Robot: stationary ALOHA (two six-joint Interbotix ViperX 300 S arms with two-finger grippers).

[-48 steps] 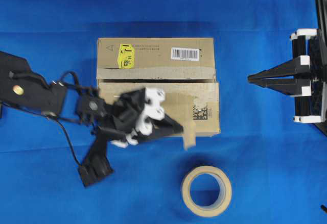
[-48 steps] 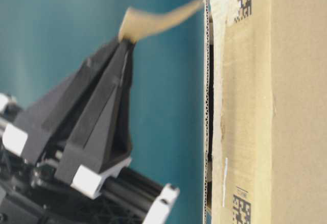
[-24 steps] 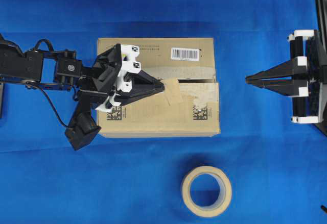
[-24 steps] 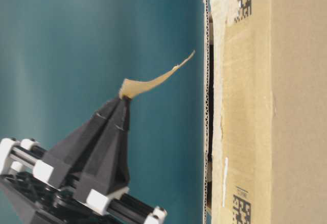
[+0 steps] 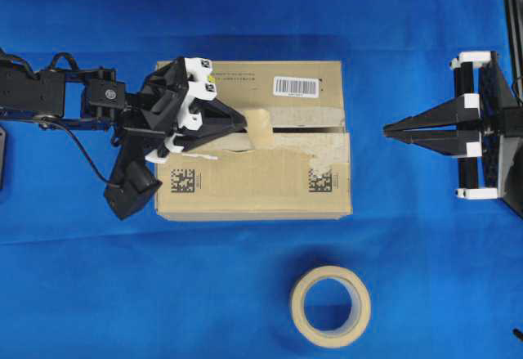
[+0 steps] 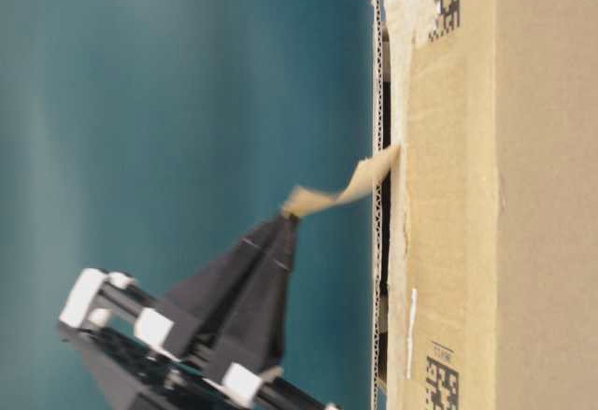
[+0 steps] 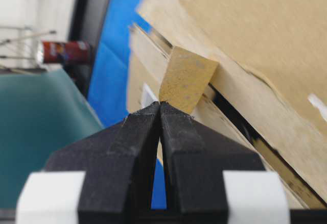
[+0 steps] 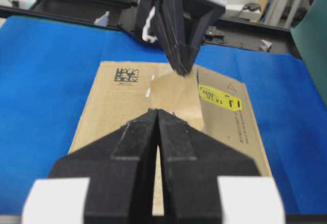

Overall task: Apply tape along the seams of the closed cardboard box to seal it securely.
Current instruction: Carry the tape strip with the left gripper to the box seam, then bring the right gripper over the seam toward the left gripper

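Bringing the tape [image 5: 260, 126] down onto the seams [image 5: 306, 129] of the cardboard box [image 5: 253, 183], pinched at one end by the left gripper [image 5: 242, 123], jaws shut tight on it. Free end touching the box top at the dark gap, as the table-level view shows. Best done by lowering flat, centred so both flaps get covered, then pressing along before letting go. Right gripper [image 5: 387, 132] shut on nothing, hovering well apart off the box's far end, available to hold the flaps level.
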